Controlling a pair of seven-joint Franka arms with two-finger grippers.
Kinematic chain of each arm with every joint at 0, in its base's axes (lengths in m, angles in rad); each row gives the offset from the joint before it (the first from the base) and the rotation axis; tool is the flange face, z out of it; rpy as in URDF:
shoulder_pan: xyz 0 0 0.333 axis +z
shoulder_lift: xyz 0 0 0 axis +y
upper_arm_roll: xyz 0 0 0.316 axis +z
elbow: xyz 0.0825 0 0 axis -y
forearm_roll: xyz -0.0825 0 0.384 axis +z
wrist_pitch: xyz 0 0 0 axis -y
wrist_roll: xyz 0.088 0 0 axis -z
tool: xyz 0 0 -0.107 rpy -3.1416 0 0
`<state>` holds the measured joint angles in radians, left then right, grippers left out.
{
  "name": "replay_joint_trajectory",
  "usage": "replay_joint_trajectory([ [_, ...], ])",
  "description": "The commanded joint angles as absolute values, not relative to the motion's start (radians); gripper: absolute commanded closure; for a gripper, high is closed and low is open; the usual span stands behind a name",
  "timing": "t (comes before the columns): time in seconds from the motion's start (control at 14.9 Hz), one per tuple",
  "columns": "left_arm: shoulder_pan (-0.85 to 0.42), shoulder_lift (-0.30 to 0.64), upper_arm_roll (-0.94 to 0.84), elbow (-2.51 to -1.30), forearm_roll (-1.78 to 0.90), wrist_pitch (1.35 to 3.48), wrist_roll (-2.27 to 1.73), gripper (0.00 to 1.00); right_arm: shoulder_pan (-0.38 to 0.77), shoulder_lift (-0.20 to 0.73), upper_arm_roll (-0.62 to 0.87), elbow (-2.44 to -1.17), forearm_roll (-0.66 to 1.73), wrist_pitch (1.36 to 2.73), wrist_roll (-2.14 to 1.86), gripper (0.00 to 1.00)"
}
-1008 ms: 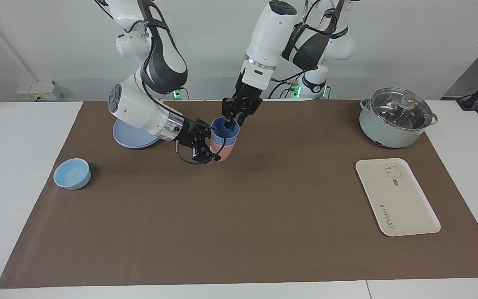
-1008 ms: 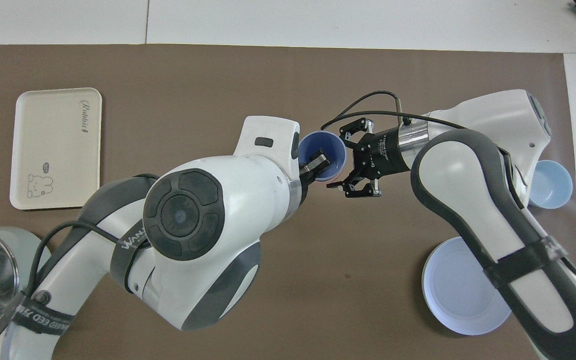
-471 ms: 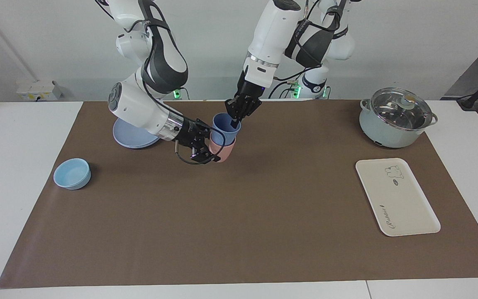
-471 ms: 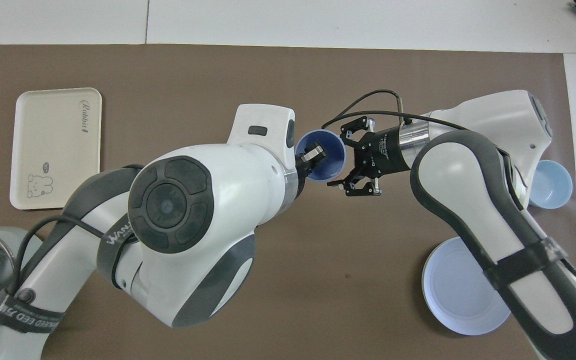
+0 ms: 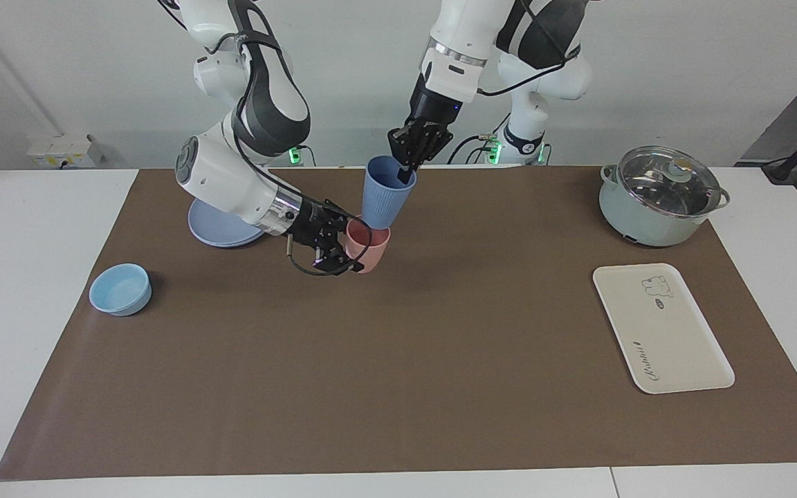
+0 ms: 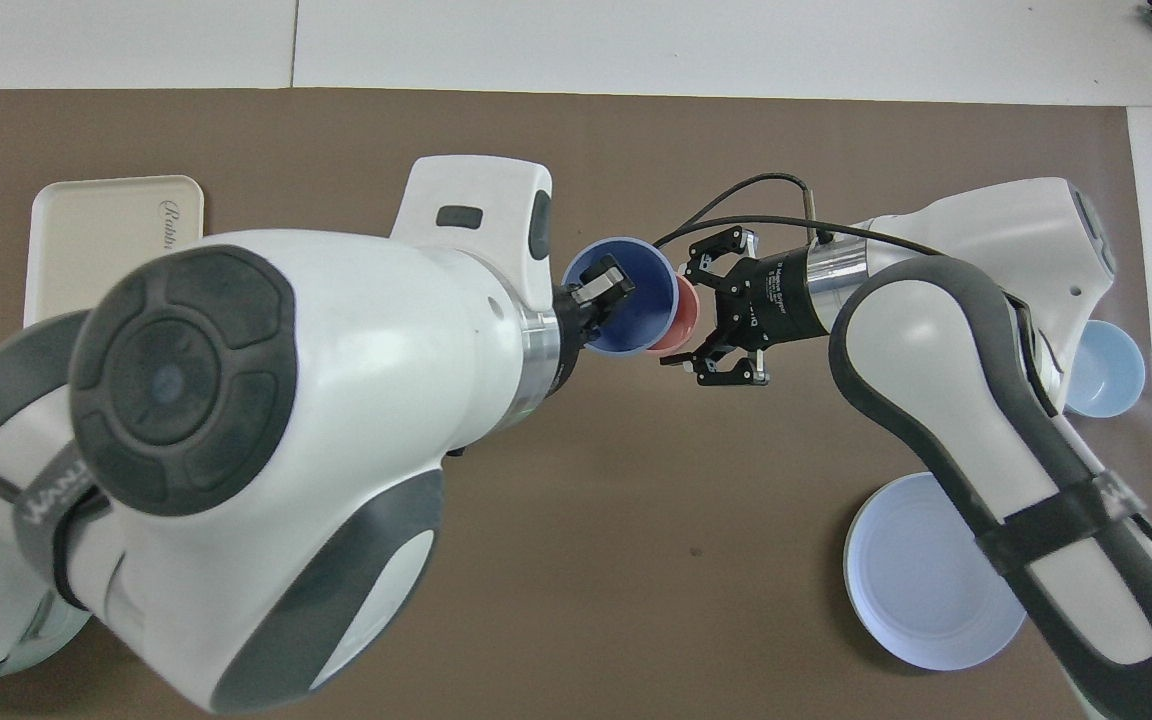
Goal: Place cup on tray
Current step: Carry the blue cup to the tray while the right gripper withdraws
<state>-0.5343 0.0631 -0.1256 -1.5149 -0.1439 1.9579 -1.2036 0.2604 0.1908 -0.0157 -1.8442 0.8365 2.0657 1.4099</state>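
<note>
The periwinkle-blue cup (image 5: 380, 197) (image 6: 626, 312) hangs tilted in the air, its base just at the mouth of a pink tumbler (image 5: 371, 253) (image 6: 684, 316). My left gripper (image 5: 407, 173) (image 6: 604, 290) comes down from above and is shut on the cup's rim, one finger inside it. The pink tumbler is held up in the air, with my right gripper (image 5: 351, 243) (image 6: 698, 322) shut on it from the side. The cream tray (image 5: 661, 332) (image 6: 101, 215) lies bare toward the left arm's end of the table; in the overhead view the left arm covers part of it.
A pale green pot with a glass lid (image 5: 660, 197) stands nearer the robots than the tray. A round blue plate (image 5: 222, 229) (image 6: 921, 575) and a low light-blue bowl (image 5: 120, 289) (image 6: 1106, 368) sit toward the right arm's end.
My left gripper closed on the blue cup's rim and lifted it up out of the pink tumbler. My right gripper kept holding the pink tumbler up in the air.
</note>
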Motion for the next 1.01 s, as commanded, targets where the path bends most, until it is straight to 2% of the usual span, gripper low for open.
replay_joint_trajectory([
  [0.0, -0.465, 0.031, -0.129, -1.523, -0.144, 1.885, -1.128, 1.0, 0.2, 0.181, -0.011, -1.848, 0.844, 2.074, 1.433, 1.0],
  [0.2, -0.344, 0.005, -0.129, -1.587, -0.152, 1.853, -0.956, 1.0, 0.102, 0.183, -0.011, -1.856, 0.845, 2.059, 1.398, 1.0],
  [0.54, -0.088, -0.109, -0.129, -1.857, -0.184, 1.907, -0.493, 1.0, -0.112, 0.244, -0.009, -1.859, 0.896, 1.965, 1.206, 1.0],
  [0.74, 0.079, -0.098, -0.127, -1.934, -0.186, 1.968, -0.208, 1.0, -0.211, 0.325, -0.009, -1.83, 0.907, 1.895, 1.041, 1.0],
  [0.94, 0.234, 0.001, -0.127, -1.931, -0.21, 2.04, -0.05, 1.0, -0.3, 0.431, -0.009, -1.745, 0.927, 1.792, 0.933, 1.0],
])
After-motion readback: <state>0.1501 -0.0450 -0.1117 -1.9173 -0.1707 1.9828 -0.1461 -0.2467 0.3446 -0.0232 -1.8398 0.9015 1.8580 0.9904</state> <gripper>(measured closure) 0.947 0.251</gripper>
